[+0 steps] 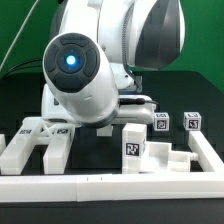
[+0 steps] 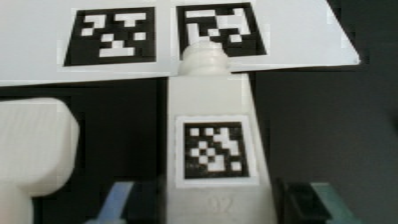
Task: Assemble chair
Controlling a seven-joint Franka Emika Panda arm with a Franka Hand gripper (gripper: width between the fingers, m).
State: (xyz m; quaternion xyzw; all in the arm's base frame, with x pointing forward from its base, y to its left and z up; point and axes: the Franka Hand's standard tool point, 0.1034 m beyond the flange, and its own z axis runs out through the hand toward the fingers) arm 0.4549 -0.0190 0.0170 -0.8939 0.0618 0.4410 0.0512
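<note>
In the wrist view a long white chair bar (image 2: pixel 214 110) with a black-and-white tag lies on the black table. Its narrow peg end (image 2: pixel 201 62) reaches the marker board (image 2: pixel 285 50). My gripper (image 2: pixel 221 202) straddles the bar's near end. The fingers (image 2: pixel 121 200) are closed on it. A rounded white chair block (image 2: pixel 36 140) lies beside the bar. In the exterior view the arm hides the gripper. There I see a wide white chair part (image 1: pixel 40 138), an upright tagged block (image 1: pixel 133 142) and two small tagged blocks (image 1: pixel 160 122), (image 1: pixel 190 121).
Long plain white border rails run along the front (image 1: pixel 100 182) and the exterior view's right (image 1: pixel 206 152). The arm's big joint (image 1: pixel 75 70) fills the middle of the exterior view. The table is black.
</note>
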